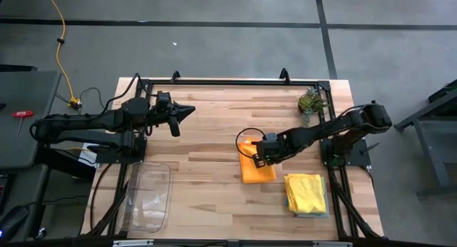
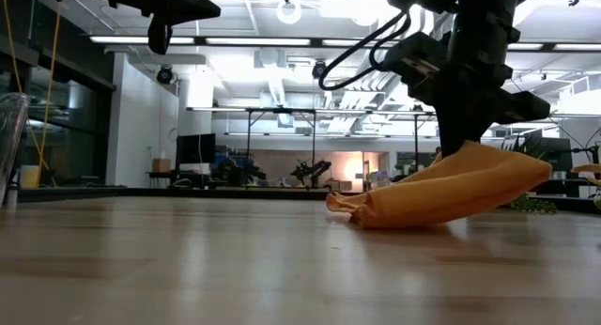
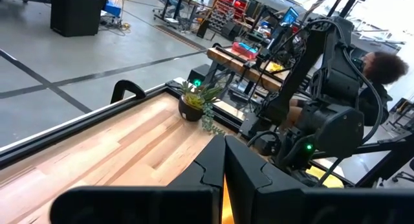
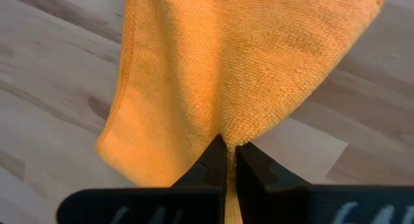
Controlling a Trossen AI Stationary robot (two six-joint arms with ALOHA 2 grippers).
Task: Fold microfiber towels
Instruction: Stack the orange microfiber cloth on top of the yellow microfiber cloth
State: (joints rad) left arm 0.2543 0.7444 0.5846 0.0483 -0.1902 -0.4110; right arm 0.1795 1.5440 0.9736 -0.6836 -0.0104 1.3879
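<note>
An orange towel (image 1: 258, 172) lies folded near the table's middle, right of centre, with my right gripper (image 4: 226, 145) shut on it from above. A yellow towel (image 1: 305, 190) tops a small stack near the front right, with a teal edge (image 1: 314, 214) showing under it. My left gripper (image 1: 191, 111) hangs shut and empty above the table's far left part, pointing toward the right. My right gripper pinches a raised bunch of the orange towel (image 4: 228, 128) between its two fingertips, toward the towel's far end. The fingers point steeply down. One layer or several, I cannot tell. The cloth rises to the fingers (image 2: 462, 148) while its folded end (image 2: 362, 212) rests on the table.
A clear plastic tray (image 1: 150, 198) stands at the front left. A small potted plant (image 1: 309, 103) sits at the far right corner. A black frame (image 1: 228, 81) runs along the table's far edge. A person (image 3: 378, 62) sits beyond the table's right side.
</note>
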